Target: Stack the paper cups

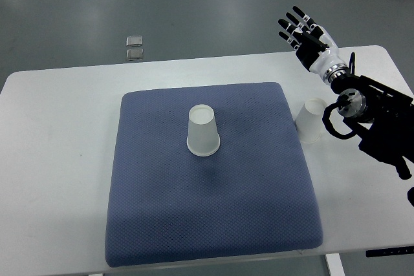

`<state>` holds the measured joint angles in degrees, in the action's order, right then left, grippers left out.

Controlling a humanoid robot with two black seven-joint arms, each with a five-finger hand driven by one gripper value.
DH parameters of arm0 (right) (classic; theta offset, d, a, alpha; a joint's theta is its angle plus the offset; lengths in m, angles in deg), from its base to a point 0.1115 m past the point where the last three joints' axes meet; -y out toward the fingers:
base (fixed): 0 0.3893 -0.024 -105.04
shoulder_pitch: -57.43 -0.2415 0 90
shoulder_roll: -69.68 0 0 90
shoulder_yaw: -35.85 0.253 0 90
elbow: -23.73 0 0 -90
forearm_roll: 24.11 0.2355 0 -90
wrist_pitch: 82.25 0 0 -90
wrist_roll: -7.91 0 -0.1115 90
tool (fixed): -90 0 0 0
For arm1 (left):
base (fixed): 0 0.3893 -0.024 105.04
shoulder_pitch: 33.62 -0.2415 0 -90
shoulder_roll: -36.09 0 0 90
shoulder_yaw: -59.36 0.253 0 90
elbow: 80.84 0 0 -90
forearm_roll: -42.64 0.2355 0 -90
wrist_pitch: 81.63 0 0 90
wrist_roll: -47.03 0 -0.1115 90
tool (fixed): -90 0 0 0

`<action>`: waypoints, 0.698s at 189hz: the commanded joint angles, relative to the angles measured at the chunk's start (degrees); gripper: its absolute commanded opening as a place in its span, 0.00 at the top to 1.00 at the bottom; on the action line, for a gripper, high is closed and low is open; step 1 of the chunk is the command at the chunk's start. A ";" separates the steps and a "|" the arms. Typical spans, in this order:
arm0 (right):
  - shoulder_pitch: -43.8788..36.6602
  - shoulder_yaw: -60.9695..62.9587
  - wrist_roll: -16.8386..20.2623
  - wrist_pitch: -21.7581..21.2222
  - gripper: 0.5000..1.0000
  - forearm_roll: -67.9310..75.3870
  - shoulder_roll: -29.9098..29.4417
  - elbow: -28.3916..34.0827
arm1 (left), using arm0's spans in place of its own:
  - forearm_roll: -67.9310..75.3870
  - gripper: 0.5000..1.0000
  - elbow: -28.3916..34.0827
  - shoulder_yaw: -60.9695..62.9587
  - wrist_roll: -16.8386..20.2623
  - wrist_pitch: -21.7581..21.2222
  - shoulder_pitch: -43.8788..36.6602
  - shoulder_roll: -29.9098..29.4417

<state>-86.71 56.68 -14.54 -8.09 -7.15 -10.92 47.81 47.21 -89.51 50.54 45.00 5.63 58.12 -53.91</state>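
Top view: both paper cups upside down, axes vertical.

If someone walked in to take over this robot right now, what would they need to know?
Right hand: raised over the table's far right corner, fingers spread, holding nothing.
Left hand: not in view.
Cups: one paper cup stands upside down near the middle of the blue mat; a second cup, also upside down, stands on the white table just off the mat's right edge, beside the right arm.
Done: nothing stacked yet.
Left: pick up one cup and set it over the other.
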 commanded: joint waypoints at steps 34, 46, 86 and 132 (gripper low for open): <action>0.00 0.00 0.04 0.02 0.17 0.00 0.00 0.00 | 0.00 0.00 0.23 -0.23 0.00 -0.07 0.11 0.00; 0.00 0.00 0.04 0.02 0.17 0.00 0.00 0.00 | 0.00 0.00 0.32 -0.14 0.00 -0.07 0.11 0.00; 0.00 0.00 -0.05 -0.07 0.17 0.00 0.09 0.00 | 0.00 0.00 -0.12 -0.05 0.00 -0.07 -0.24 0.00; -0.09 0.00 0.04 -0.07 0.17 0.00 0.18 0.00 | 0.00 0.00 0.32 -0.05 0.00 -0.07 -0.24 0.00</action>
<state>-86.77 56.69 -14.52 -8.15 -7.15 -10.83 47.81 47.19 -89.25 50.49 45.00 5.56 57.88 -53.91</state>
